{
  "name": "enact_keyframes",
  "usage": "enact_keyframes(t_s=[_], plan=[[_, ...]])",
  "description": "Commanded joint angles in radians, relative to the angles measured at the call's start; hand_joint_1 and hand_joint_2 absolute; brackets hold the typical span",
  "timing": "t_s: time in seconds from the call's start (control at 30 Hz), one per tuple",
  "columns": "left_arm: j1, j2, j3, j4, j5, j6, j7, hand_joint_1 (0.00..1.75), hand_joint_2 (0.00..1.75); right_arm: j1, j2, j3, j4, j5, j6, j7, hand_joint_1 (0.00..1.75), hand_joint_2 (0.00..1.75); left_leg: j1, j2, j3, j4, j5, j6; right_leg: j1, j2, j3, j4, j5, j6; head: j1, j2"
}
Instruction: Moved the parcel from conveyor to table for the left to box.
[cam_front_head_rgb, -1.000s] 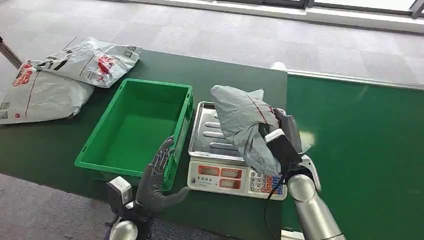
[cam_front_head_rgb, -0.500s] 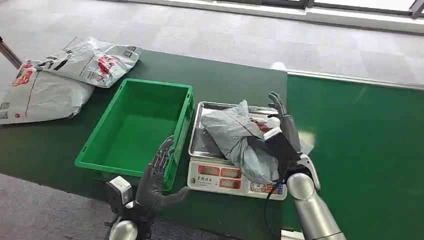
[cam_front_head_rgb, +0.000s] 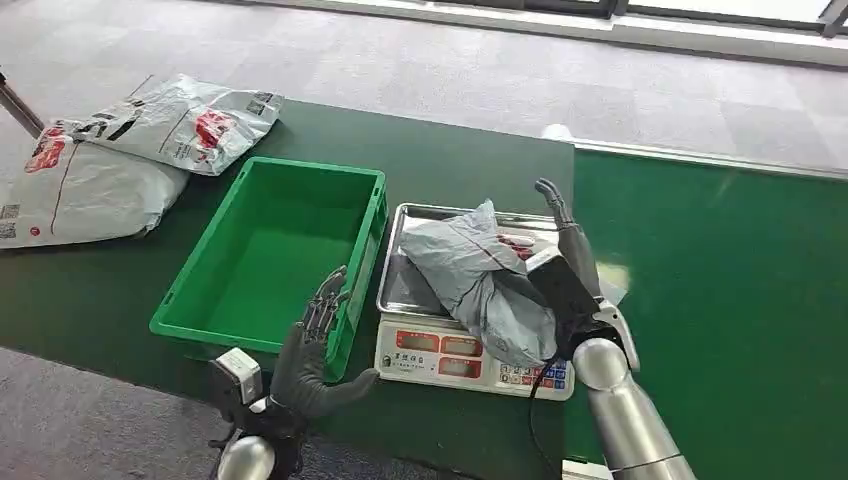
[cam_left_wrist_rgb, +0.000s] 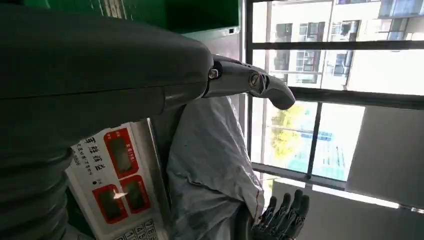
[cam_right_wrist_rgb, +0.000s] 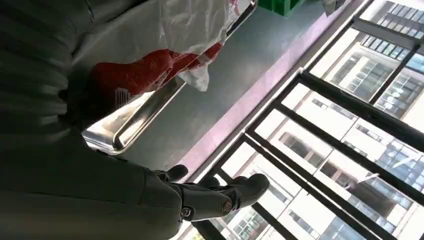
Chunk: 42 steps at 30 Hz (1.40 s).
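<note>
A crumpled grey parcel (cam_front_head_rgb: 480, 275) lies on the steel tray of a weighing scale (cam_front_head_rgb: 400, 262), just beside a green crate (cam_front_head_rgb: 270, 255) on the dark table (cam_front_head_rgb: 460, 150); the right hand (cam_front_head_rgb: 562, 248) rests alongside it, fingers extended, holding nothing; the left hand (cam_front_head_rgb: 315, 345) hovers near the crate's front rim, fingers spread; two white mailers (cam_front_head_rgb: 120, 150) lie at the table's far left.

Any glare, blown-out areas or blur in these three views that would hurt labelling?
Head view: sharp and evenly lit; a small bright glare patch on the green conveyor beside the right hand, and the grey parcel on the scale tray reads clearly. Left wrist view: windows overexposed, the left hand close and dark. Right wrist view: bright windows, the hand's cover large, dark and soft.
</note>
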Motion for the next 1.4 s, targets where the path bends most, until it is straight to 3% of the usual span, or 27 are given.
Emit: enact_keyframes(t_s=[0.03,0.5,0.63,0.8,1.03,1.2,1.33,1.4], plan=[[-0.096,0.027,0.000,0.024,-0.090,0.090,0.053,0.00,1.75,0.030,-0.008,-0.030,-0.110,-0.074,-0.144,-0.178,0.00,1.75,0.002,0.000,0.002,-0.001,0.000,-0.002,0.002,-0.001,0.003,-0.002,0.000,-0.002,0.000,0.000],[-0.095,0.029,0.000,0.018,-0.091,0.090,0.059,0.00,1.75,0.033,-0.012,-0.037,-0.127,-0.083,-0.133,-0.174,0.00,1.75,0.001,0.003,0.003,-0.001,0.000,-0.002,0.001,0.001,0.002,-0.002,0.000,-0.002,0.000,0.000],[-0.127,0.034,0.022,-0.024,-0.102,0.121,0.069,0.00,1.75,0.038,-0.016,-0.169,-0.203,-0.265,-0.178,-0.210,0.00,1.75,0.001,0.001,0.001,0.000,0.000,-0.001,0.001,0.000,0.000,0.000,0.000,-0.001,0.000,0.000],[-0.112,0.042,0.033,-0.063,-0.106,0.133,0.076,0.00,1.75,0.053,-0.030,-0.246,-0.247,-0.299,-0.171,-0.235,0.00,1.75,0.002,0.000,0.003,-0.001,0.000,-0.002,0.002,-0.002,0.004,-0.003,0.000,-0.001,0.000,0.000],[-0.114,0.026,0.013,-0.070,-0.118,0.121,0.081,0.00,1.75,0.072,-0.002,-0.238,-0.260,-0.291,-0.183,-0.250,0.00,1.75,0.001,0.002,0.002,-0.001,0.000,-0.001,0.001,0.001,0.002,-0.001,0.000,-0.001,0.000,0.000],[-0.216,0.025,-0.069,0.000,-0.250,0.139,0.191,0.00,1.75,0.085,0.037,-0.232,-0.306,-0.299,-0.260,-0.293,0.00,1.75,0.001,0.001,0.002,0.000,0.000,-0.002,0.002,0.000,0.001,-0.001,0.001,-0.001,0.000,0.000],[-0.372,-0.021,-0.198,0.127,-0.442,0.160,0.340,0.00,1.75,0.206,0.061,-0.224,-0.387,-0.270,-0.411,-0.327,0.00,1.75,0.001,-0.004,0.001,0.000,0.001,-0.001,0.001,-0.005,0.002,-0.001,0.000,-0.001,0.000,0.000],[-0.463,-0.047,-0.254,0.221,-0.519,0.123,0.445,0.00,1.75,0.260,0.058,-0.254,-0.408,-0.332,-0.423,-0.311,0.00,1.75,0.002,-0.007,0.002,-0.001,0.002,-0.001,0.002,-0.009,0.004,-0.003,0.000,-0.001,0.000,0.000]])
